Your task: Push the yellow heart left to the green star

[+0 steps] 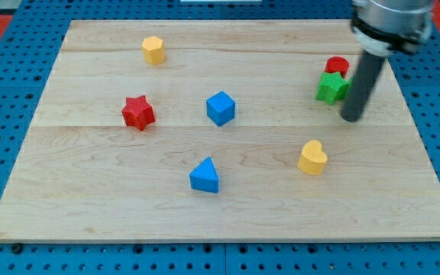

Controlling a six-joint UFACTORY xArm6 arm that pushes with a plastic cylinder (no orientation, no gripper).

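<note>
The yellow heart (312, 157) lies at the view's lower right on the wooden board (90, 191). The green star (331, 88) sits above it near the right edge, touching a red round block (337, 66) just above it. My tip (351, 119) is on the board right beside the green star, to its lower right, and above and to the right of the yellow heart, apart from it.
A yellow hexagon block (153, 50) lies at the upper left. A red star (137, 112) is at mid left. A blue cube (221, 108) is near the centre. A blue triangle (205, 176) lies below it.
</note>
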